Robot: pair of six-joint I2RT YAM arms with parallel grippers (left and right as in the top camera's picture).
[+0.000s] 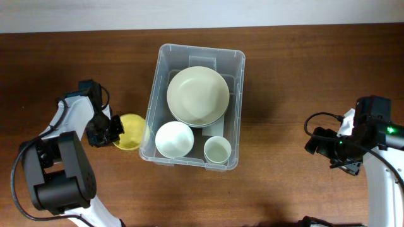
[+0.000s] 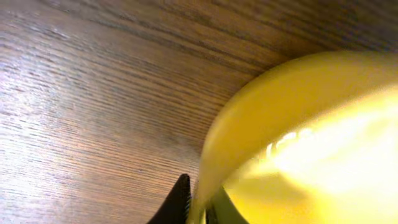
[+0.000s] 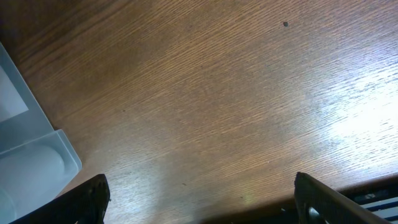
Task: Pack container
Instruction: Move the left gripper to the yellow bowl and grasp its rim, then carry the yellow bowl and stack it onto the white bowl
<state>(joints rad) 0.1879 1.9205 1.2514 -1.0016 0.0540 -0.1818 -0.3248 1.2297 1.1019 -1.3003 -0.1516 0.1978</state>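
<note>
Step in hand: loading the last loose item. The left claw [image 1: 115, 130] is closed on the rim of the yellow bowl [image 1: 130, 131], at the near end of the container's left wall, outside it. In the left wrist view one dark fingertip [image 2: 177, 202] sits against the outer face of the yellow bowl [image 2: 280, 124], and a second dark edge shows just inside the rim, so the grip is judged a narrow pinch across the bowl wall. Whether the bowl rests on the counter [image 1: 284, 75] or is raised off it cannot be told.

The container [image 1: 238, 94] stands at the middle of the counter. Contents, near end first: a white bowl [image 1: 174, 139] at the near left, a small white cup [image 1: 217, 150] at the near right, and a pale green dish [image 1: 197, 96] filling the far half.

Next move, as judged: raise the yellow bowl above the container's left wall, carry it rightward over the rim, and set it down. Free floor is scarce, so nesting it on the white bowl or the dish appears the likeliest placement. A rim pinch may let the bowl tip.

The right claw [image 1: 319, 144] is well to the right of the container, spread wide and holding nothing, over bare counter [image 3: 217, 93]
</note>
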